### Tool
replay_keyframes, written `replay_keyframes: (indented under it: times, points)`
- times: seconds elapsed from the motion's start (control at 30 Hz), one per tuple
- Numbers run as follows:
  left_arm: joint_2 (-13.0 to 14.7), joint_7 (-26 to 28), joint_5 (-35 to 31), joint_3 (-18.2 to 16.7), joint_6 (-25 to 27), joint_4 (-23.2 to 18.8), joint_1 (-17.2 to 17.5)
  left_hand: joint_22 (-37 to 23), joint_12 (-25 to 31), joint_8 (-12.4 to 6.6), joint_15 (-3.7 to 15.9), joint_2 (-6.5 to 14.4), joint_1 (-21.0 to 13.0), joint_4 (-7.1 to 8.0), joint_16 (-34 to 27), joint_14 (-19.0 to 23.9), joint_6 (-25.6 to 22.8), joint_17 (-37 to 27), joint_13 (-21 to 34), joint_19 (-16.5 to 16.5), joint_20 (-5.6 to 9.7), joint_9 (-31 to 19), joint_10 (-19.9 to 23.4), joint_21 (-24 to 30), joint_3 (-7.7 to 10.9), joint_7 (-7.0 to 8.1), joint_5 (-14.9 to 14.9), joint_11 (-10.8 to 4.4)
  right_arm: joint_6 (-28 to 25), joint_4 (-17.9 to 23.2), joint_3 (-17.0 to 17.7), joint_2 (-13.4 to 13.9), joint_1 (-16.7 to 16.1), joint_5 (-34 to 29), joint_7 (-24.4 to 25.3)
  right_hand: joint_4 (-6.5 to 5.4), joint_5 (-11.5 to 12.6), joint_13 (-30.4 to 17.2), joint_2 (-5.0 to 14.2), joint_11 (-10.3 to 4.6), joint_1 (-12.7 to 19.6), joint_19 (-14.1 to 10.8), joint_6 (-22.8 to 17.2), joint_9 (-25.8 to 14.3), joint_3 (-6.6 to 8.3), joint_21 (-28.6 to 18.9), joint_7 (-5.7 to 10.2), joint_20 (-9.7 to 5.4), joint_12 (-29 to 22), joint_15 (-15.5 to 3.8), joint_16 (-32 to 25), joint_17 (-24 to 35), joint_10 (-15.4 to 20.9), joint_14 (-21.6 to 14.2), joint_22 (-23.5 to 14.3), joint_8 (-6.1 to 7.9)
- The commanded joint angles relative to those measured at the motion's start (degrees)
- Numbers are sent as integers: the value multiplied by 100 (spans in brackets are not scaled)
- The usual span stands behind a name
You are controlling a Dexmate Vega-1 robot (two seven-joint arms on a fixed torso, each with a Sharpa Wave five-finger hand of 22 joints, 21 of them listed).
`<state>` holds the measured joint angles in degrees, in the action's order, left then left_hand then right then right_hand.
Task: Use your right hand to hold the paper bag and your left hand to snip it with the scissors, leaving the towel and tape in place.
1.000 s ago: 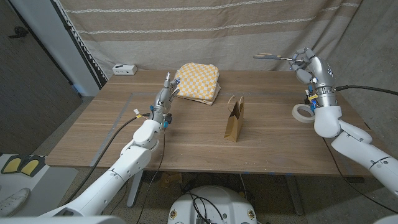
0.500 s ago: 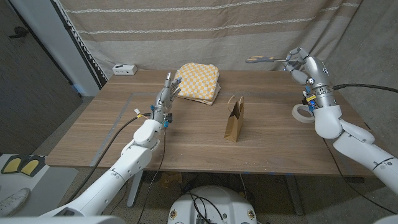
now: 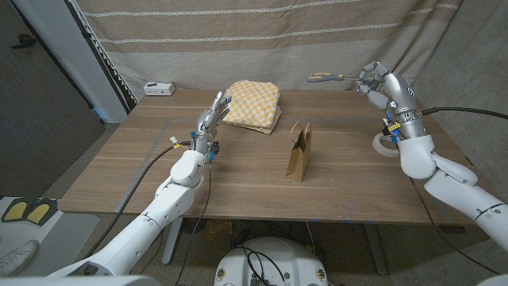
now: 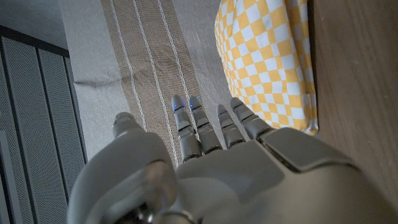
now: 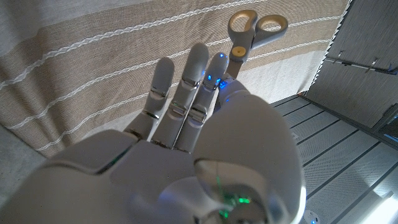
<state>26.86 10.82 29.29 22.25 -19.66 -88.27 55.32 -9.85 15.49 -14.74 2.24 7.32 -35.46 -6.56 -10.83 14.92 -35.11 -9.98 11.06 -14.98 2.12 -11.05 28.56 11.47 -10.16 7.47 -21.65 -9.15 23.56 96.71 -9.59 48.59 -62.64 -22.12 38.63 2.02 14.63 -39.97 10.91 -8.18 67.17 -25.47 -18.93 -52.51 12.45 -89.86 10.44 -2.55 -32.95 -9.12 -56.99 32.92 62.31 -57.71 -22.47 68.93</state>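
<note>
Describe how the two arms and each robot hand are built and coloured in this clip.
Both arms are glossy white, rounded shells with silver-grey wrist sections. A black cable runs along each arm. The left robot hand and right robot hand are metallic grey with segmented fingers; small blue lights glow on the fingertips. Yellow and blue tags sit at the wrists.

I see bare table point(image 3: 238, 179) around paper bag point(image 3: 299, 152) | towel point(image 3: 252, 104) behind-left | tape point(image 3: 386, 144) blocks right side

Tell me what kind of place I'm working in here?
Probably a makeshift robot test space, not a home: a striped beige cloth backdrop hangs behind the plain wooden table, a dark mesh panel stands at one side, and cables trail along both arms.
</note>
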Motion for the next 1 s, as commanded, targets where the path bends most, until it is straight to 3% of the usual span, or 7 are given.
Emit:
replay_keyframes:
  times: [0.03,0.13,0.2,0.23,0.47,0.67,1.0]
  points:
    - [171,44,-296,40,97,-117,-65,-16,18,31,1021,26,-165,-86,-43,84,-29,-12,20,-49,833,-31,58,-12,54,30,-26,-24,234,-27,-20,-2,26,-62,-206,-1,28,2,12,-10,19,6,-10,1,-21,-16,-3,-925,39,-388,11,20,16,23,-16,57]
    - [157,124,-397,44,48,-124,-52,-15,2,33,1017,-7,-217,-121,-16,46,-51,-11,21,-46,829,-31,53,-18,64,113,-12,-39,309,-55,-26,-2,45,-72,-239,-8,29,-3,16,-10,13,9,-7,11,-25,-16,12,-922,38,-387,12,27,15,20,-16,60]
    - [68,253,-527,45,-144,-79,-18,-20,-25,-33,1016,-66,-311,-165,10,34,-350,-17,24,-43,832,-27,80,-23,85,464,38,-53,372,-60,-36,33,65,-38,-339,-18,29,-35,17,-20,1,13,14,-13,-31,-14,21,-922,28,-386,15,33,-4,19,-15,82]
    - [65,255,-533,44,-147,-77,-18,-22,-27,-54,1025,-80,-328,-169,15,28,-461,-19,26,-47,853,-22,105,-22,87,490,52,-98,377,-61,-30,27,64,-39,-347,-26,29,-32,22,-23,-6,15,21,-19,-32,-13,22,-920,32,-385,30,22,-7,32,-14,86]
    - [139,534,-898,44,-47,-281,60,-23,-19,-80,1033,-152,-436,-200,1,110,-736,-25,28,-161,876,-9,207,11,89,512,94,-139,530,-47,-14,47,63,-53,-467,-49,28,-58,28,-12,-20,22,83,-33,-28,-13,32,-923,36,-386,64,36,-42,52,-8,116]
    - [166,585,-1040,55,-14,-342,55,-30,-93,164,1027,-331,-648,-254,12,158,-323,-30,34,-200,854,-25,151,2,73,519,109,-214,607,-2,-3,67,55,-57,-611,-59,27,-51,30,-46,-22,31,101,-24,-23,-12,38,-928,46,-384,81,42,-44,43,-5,134]
    - [306,680,-1392,70,137,-520,25,-31,-131,113,1033,-146,-1196,-318,20,166,-518,-33,45,-238,870,-89,208,-2,342,476,62,-261,662,79,-21,70,79,-179,-769,-66,28,-57,26,-46,-20,31,103,3,-15,-14,27,-926,51,-387,114,61,-47,44,0,171]
